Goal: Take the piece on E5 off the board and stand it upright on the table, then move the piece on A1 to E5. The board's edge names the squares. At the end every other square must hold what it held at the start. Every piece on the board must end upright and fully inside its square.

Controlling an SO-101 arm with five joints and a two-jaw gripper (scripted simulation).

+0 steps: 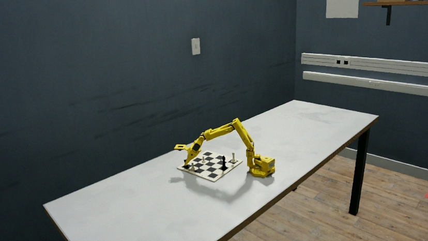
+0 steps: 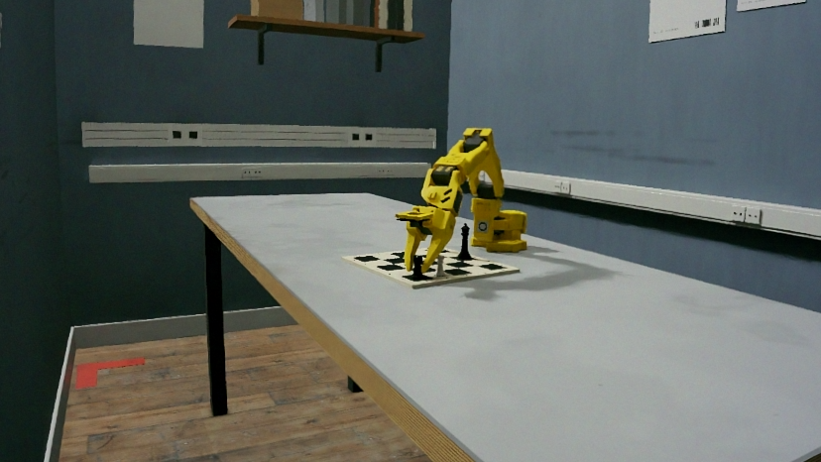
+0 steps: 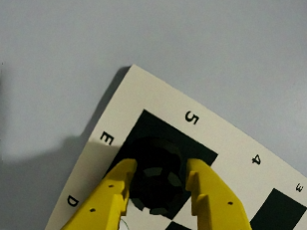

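Note:
The chessboard [image 1: 214,180] [image 2: 413,285] [image 3: 134,76] lies flat on the table. A short black piece [image 2: 417,267] [image 3: 156,190] stands upright on E5, the dark corner square marked E and 5 in the wrist view. My gripper [image 1: 186,164] [image 2: 416,268] [image 3: 160,170] is low over E5. Its two fingers stand slightly apart, one on each side of the black piece; no firm grip shows. A tall white piece [image 1: 233,157] stands upright at the corner opposite, which is A1. It is hidden behind the arm in the exterior view.
A small white piece [image 1: 192,167] [image 2: 440,266] stands close beside the fingers. Another small white piece [image 1: 203,159] stands farther in. A tall black piece [image 1: 223,163] [image 2: 464,244] stands towards the arm's base [image 1: 262,167] [image 2: 498,232]. The wall is behind the table [image 1: 134,203].

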